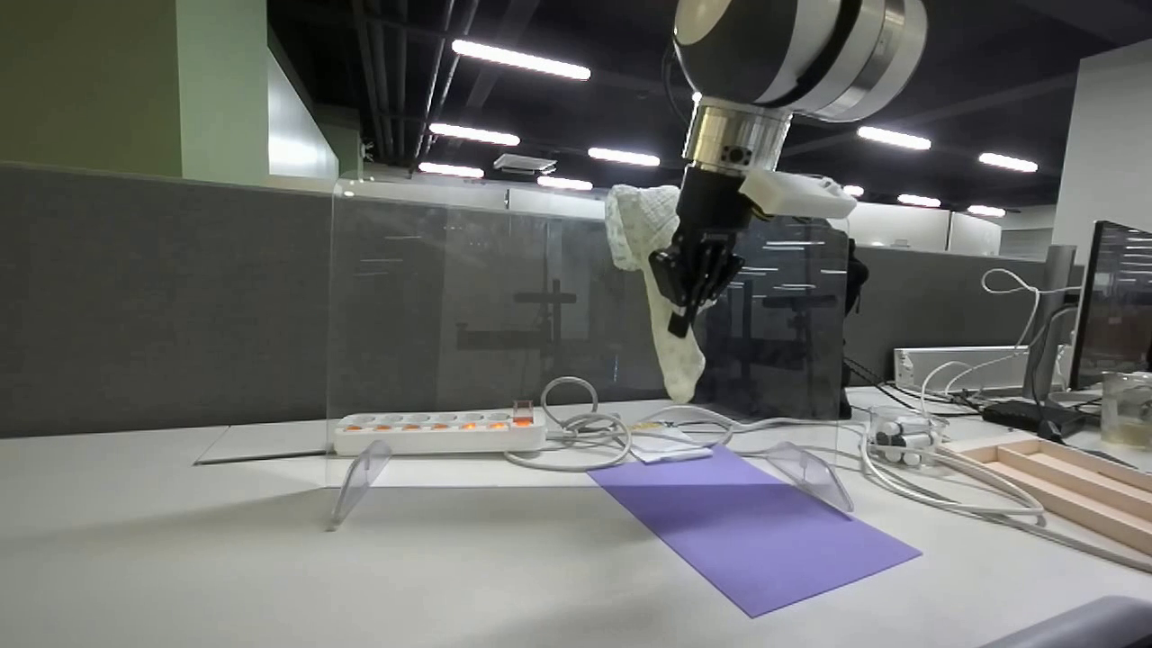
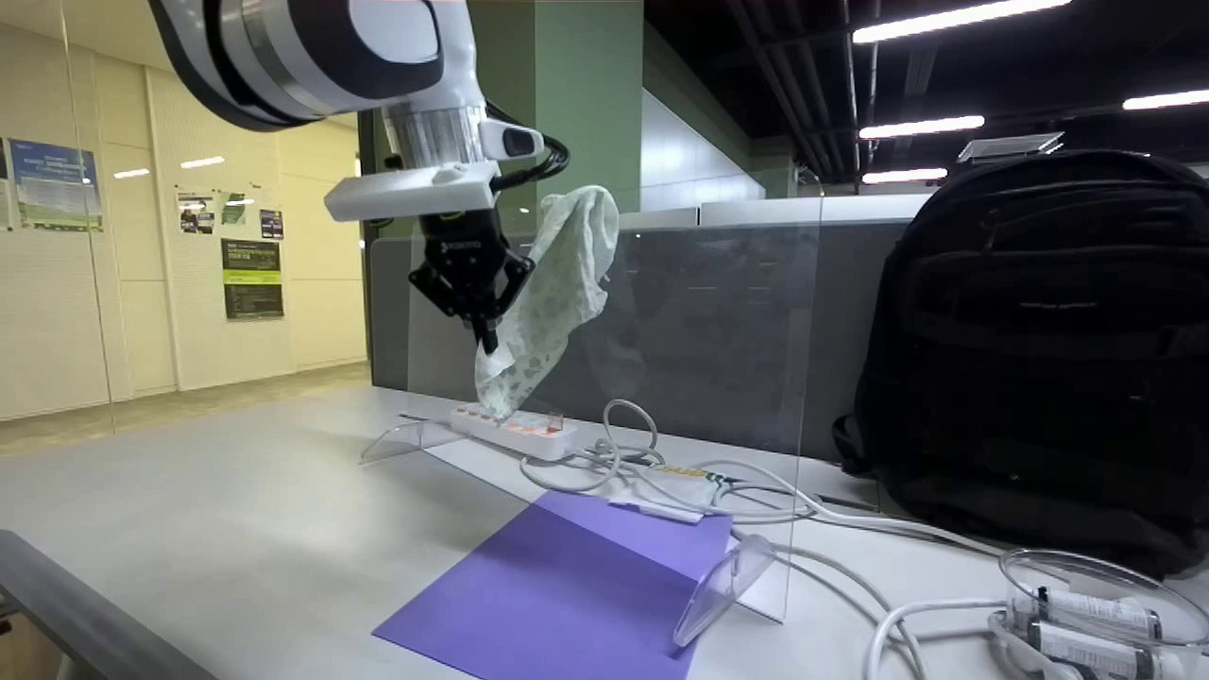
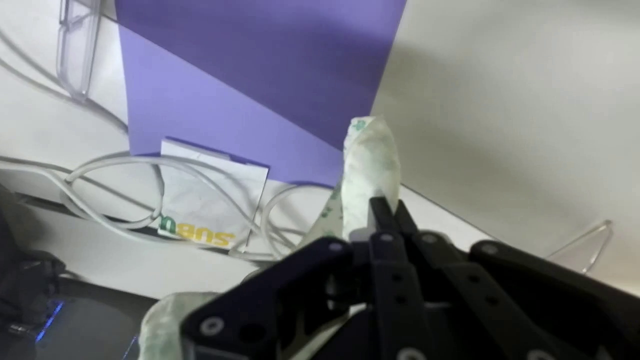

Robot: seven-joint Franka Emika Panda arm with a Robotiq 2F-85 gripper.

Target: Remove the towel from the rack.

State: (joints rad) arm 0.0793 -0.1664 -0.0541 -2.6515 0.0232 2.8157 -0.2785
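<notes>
A pale towel (image 1: 670, 351) with a green pattern hangs at the top edge of an upright clear panel (image 1: 414, 315), which seems to be the rack. In both exterior views the towel's upper part (image 2: 576, 227) is bunched near that edge and its lower end dangles above the table. My gripper (image 1: 681, 326) is beside the panel, pointing down, with its fingers close together on a fold of the towel. In the wrist view the towel (image 3: 370, 170) extends past the fingertips (image 3: 391, 204). The exact pinch between the fingers is partly hidden.
A purple sheet (image 1: 765, 531) lies under the panel, by its clear feet (image 1: 814, 477). A white power strip (image 1: 441, 435) and loose cables (image 1: 594, 432) lie behind. A black backpack (image 2: 1030, 359), a clear cup with batteries (image 2: 1096, 614) and a wooden tray (image 1: 1062, 477) stand nearby.
</notes>
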